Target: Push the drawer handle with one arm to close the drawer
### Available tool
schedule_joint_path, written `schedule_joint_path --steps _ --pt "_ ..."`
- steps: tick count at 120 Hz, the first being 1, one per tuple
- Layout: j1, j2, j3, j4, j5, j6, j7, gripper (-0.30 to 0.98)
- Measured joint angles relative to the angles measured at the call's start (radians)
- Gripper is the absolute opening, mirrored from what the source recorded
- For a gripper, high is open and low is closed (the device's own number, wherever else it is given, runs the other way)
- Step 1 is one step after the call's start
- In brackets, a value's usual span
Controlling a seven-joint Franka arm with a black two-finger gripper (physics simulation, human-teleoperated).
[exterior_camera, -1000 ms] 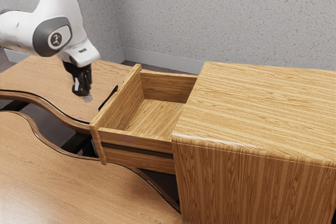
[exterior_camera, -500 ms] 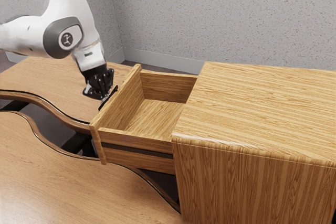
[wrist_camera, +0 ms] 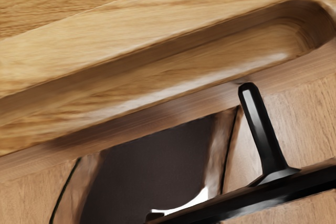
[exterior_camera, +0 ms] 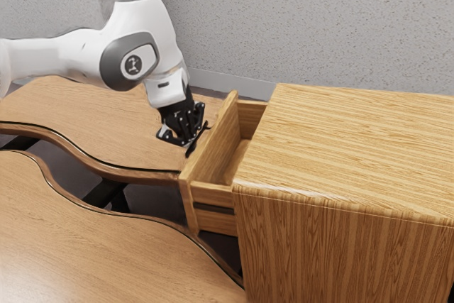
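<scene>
- Exterior view: the tool [exterior_camera: 186, 140] is at the handle [exterior_camera: 191, 149], on the outer side of the drawer [exterior_camera: 211, 193]; whether it is open or closed cannot be told.
- Exterior view: the drawer, ahead of the tool, stands partly out of the cabinet [exterior_camera: 347, 147]; the bench [exterior_camera: 78, 115] extends behind and beneath the tool.
- Exterior view, judgement: the step in hand is the closing push, with some travel left. Off-centre pressure could skew the drawer and jam it; a sloping push could let the tool slip off the handle.
- Wrist view: the handle's bar lies close under the tool, its post [wrist_camera: 262, 129] reaching toward grooved wood [wrist_camera: 173, 66], apparently the drawer's front.
- Wrist view, judgement: were the tool caught on the bar, backing away could drag the drawer out again; stopping early would leave a gap.
</scene>
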Motion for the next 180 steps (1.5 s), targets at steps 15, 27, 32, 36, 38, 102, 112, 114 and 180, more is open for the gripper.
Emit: schedule_joint_path --steps 15,27,32,36,38,102,112,114,180 --pt "0.012 0.014 -0.045 0.009 -0.001 0.025 -0.015 -0.1" --pt "0.021 0.019 -0.08 0.014 -0.001 0.045 -0.036 -0.09" --pt "0.022 0.022 -0.093 0.015 -0.001 0.056 -0.046 -0.09" --pt "0.024 0.024 -0.102 0.015 -0.001 0.064 -0.054 -0.09" --pt "0.024 0.025 -0.107 0.016 -0.001 0.068 -0.059 -0.09" --pt "0.04 0.092 -0.198 0.072 0.007 0.198 -0.231 -0.11" --pt "0.033 0.086 -0.194 0.06 0.006 0.207 -0.254 -0.1" --pt "0.03 0.08 -0.192 0.053 0.006 0.207 -0.258 -0.1" --pt "0.049 -0.086 0.096 0.197 0.125 -0.209 -0.558 0.51"
